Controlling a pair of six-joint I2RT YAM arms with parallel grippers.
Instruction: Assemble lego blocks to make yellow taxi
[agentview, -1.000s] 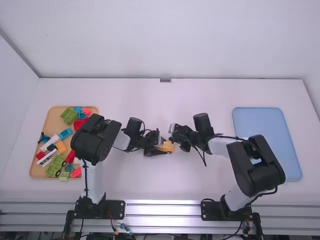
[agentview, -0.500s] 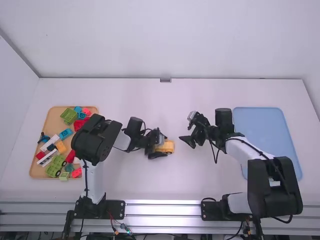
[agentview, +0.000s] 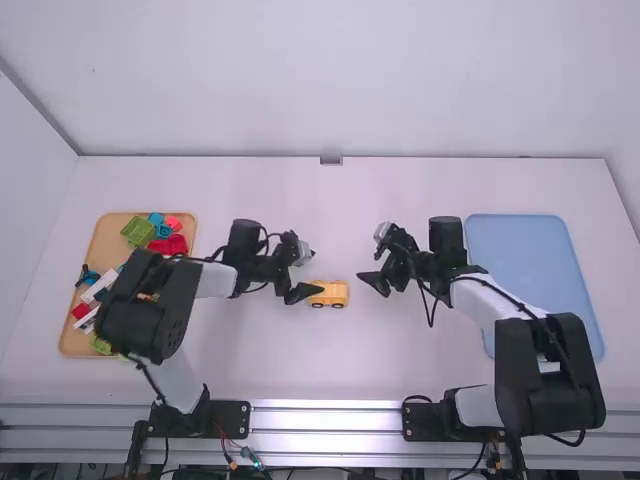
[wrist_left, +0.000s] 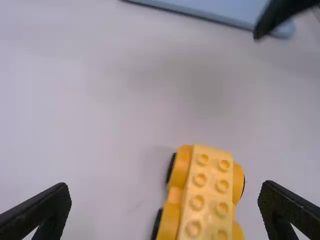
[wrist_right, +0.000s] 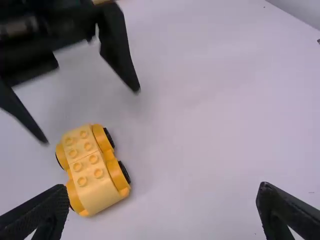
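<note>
A yellow car with black wheels (agentview: 328, 294) stands on the table between the arms; its studded top faces up. My left gripper (agentview: 303, 284) is at the car's left end in the high view, apart from my right gripper (agentview: 371, 276), which is off the car's right end. In the left wrist view, the car (wrist_left: 209, 195) lies between the wide-spread fingers of the left gripper (wrist_left: 165, 205), not gripped. The right wrist view shows the car (wrist_right: 92, 167) beyond the open, unfilled right gripper (wrist_right: 162, 205).
A wooden tray (agentview: 104, 236) of green, red, blue and white blocks is at the left, partly under the left arm. At the right, a flat blue tray (agentview: 530, 260) lies beside the right arm.
My right gripper has opened and drawn back right. After that, my left gripper has opened and backed off left, leaving the car on the table.
</note>
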